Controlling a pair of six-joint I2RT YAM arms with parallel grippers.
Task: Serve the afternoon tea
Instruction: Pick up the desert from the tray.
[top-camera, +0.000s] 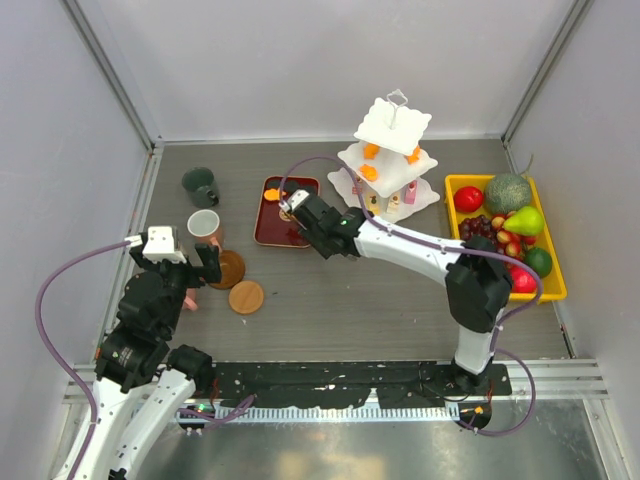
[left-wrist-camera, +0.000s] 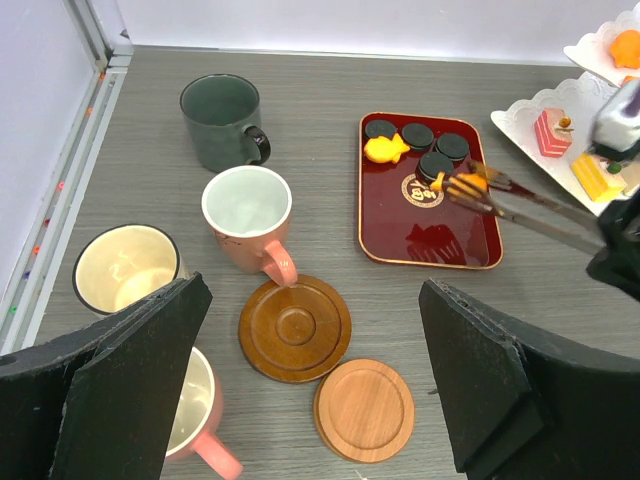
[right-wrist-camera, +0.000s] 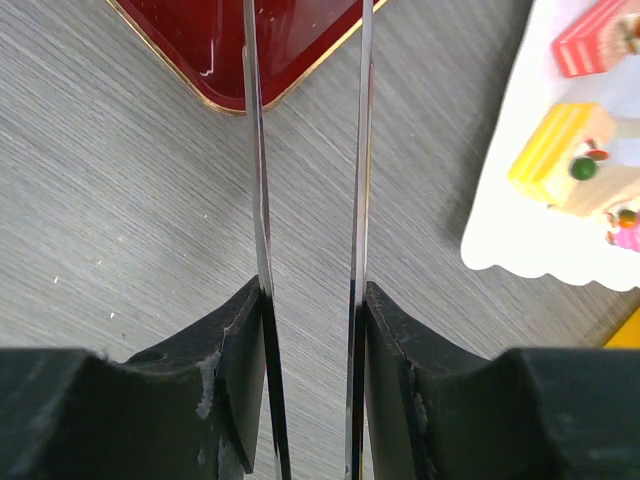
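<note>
Right gripper (right-wrist-camera: 310, 300) tight on metal tongs (right-wrist-camera: 258, 180), orange sweet (left-wrist-camera: 452, 183) at their tips over red tray (left-wrist-camera: 440, 245); left gripper (left-wrist-camera: 315, 295) spread.

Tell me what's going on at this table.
The right gripper is shut on metal tongs, whose tips appear to pinch a small orange sweet over the red tray, where black rounds and another orange sweet lie. The left gripper hangs open above the mugs and two wooden coasters, holding nothing. The white tiered stand already carries some sweets.
</note>
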